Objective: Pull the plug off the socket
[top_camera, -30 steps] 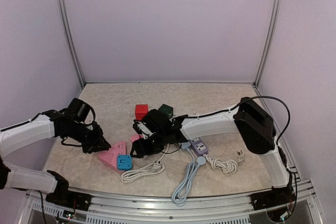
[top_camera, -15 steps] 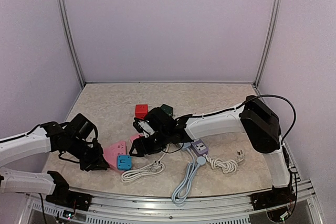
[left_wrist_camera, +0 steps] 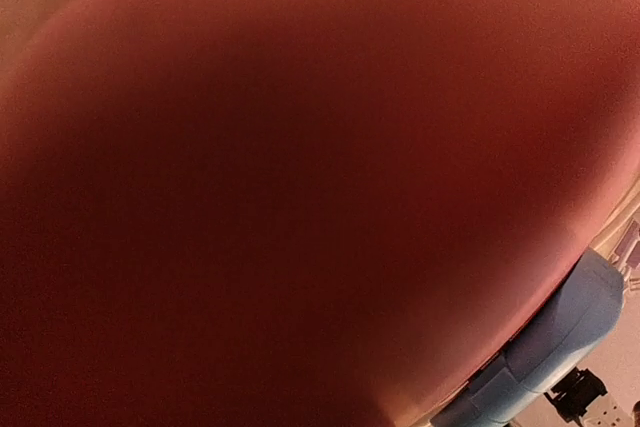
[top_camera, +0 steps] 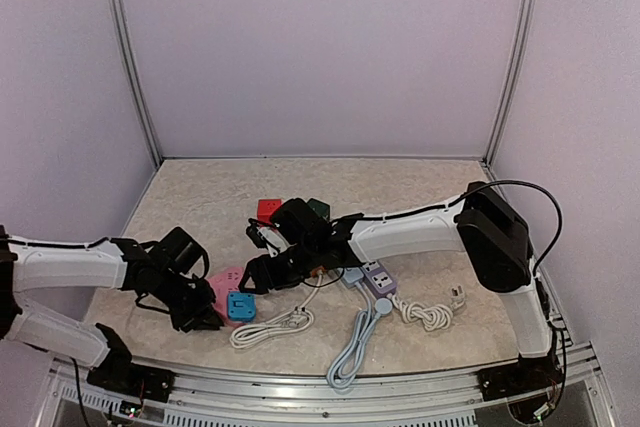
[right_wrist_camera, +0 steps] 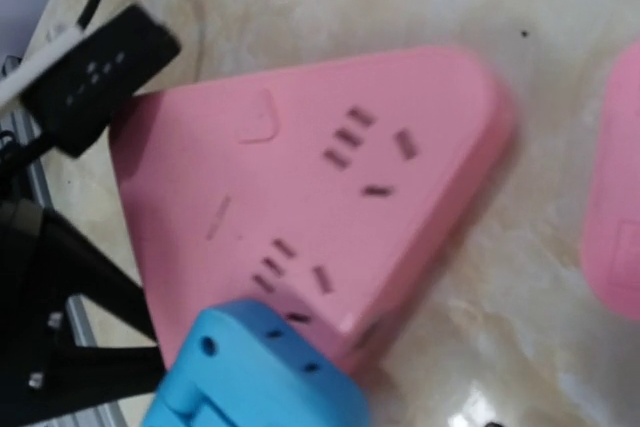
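Right wrist shows the plug in the socket; left wrist is pink blur with the blue plug at lower right. Right gripper hovers above, unclenched. Left gripper sits low, can't tell its grip.

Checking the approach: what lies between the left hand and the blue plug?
Top view: a corner of the pink socket separates left hand from plug.

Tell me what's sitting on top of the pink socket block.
A blue plug sits on one corner of the pink socket block. The other slots on its top face are bare. The slots under the plug, and the plug's prongs, are covered.
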